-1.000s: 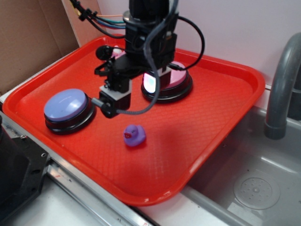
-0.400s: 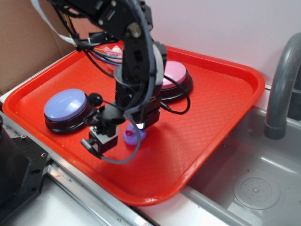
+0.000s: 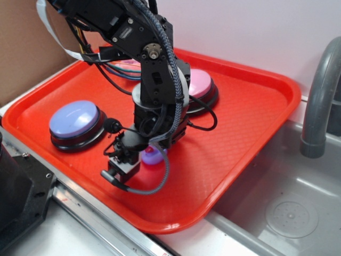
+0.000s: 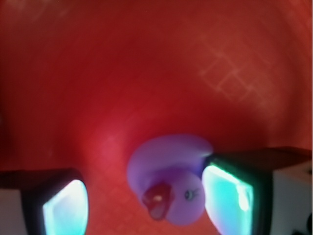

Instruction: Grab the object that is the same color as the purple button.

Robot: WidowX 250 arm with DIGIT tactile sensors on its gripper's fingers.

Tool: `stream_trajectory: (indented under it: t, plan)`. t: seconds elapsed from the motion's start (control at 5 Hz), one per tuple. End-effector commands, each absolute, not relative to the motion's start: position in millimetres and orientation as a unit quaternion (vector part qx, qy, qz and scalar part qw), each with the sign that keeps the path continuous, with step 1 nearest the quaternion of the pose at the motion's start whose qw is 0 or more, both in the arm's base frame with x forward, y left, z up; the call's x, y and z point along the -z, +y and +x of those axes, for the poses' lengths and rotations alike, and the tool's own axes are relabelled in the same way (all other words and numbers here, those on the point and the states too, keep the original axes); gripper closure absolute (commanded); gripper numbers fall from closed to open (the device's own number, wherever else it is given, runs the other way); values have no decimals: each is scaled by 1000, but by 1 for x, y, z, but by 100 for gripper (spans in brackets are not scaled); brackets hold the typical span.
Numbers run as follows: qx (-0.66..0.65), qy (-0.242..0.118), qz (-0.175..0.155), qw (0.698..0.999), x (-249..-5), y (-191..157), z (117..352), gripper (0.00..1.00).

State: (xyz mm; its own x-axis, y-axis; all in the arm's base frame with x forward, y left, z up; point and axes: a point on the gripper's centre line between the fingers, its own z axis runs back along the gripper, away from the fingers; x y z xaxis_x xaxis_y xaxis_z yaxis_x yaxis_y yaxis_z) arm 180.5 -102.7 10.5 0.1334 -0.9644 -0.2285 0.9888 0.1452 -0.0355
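I have the gripper down over the purple duck near the tray's front edge, fingers open with 1 touching it, so closing and lifting remain.

Tray on desk, sink to its right. On tray: one button at left, another button toward back, duck in front between them. Duck between fingers, touching right one, apart from left.
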Motion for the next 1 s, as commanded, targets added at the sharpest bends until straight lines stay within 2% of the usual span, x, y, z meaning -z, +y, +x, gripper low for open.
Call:
stream_trajectory:
  t: [0.0, 0.2, 0.4, 0.6, 0.8]
  plan:
    - [583, 68, 47, 808, 18, -95, 170, 100]
    - [574, 62, 49, 815, 21, -97, 171, 100]
    - [538, 41, 56, 840, 8, -94, 171, 100]
    - [463, -13, 76, 883, -39, -93, 170, 100]
    - [386, -45, 90, 917, -88, -98, 164, 100]
